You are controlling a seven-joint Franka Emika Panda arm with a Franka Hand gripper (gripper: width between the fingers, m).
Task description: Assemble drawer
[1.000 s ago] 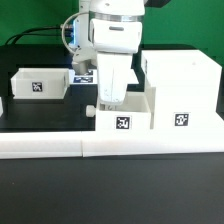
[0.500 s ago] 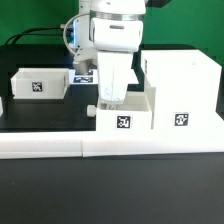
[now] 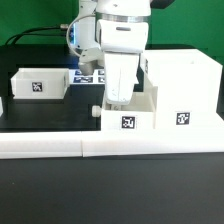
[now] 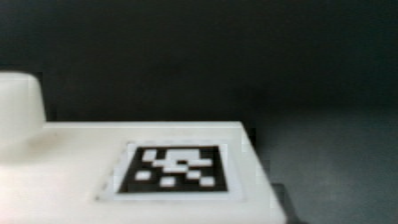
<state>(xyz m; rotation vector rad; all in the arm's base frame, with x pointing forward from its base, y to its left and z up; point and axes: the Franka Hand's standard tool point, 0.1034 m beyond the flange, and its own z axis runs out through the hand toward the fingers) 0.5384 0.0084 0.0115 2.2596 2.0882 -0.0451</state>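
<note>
A small white drawer box [image 3: 130, 118] with a marker tag on its front stands near the table's front, just to the exterior view's left of the large white drawer housing [image 3: 185, 92]. A small knob [image 3: 97, 111] sticks out of its left side. My gripper [image 3: 119, 99] reaches down into the box from above and appears shut on its wall; the fingertips are hidden behind the front wall. The wrist view shows a white panel with a tag [image 4: 178, 167] and a white round part [image 4: 16, 105]; no fingers show clearly there.
A second small white box [image 3: 40, 84] with a tag stands at the exterior view's left. The marker board [image 3: 88, 75] lies behind the arm. A low white rail [image 3: 60, 148] runs across the table.
The gripper and the small drawer box have shifted together a little to the exterior view's right, toward the housing.
</note>
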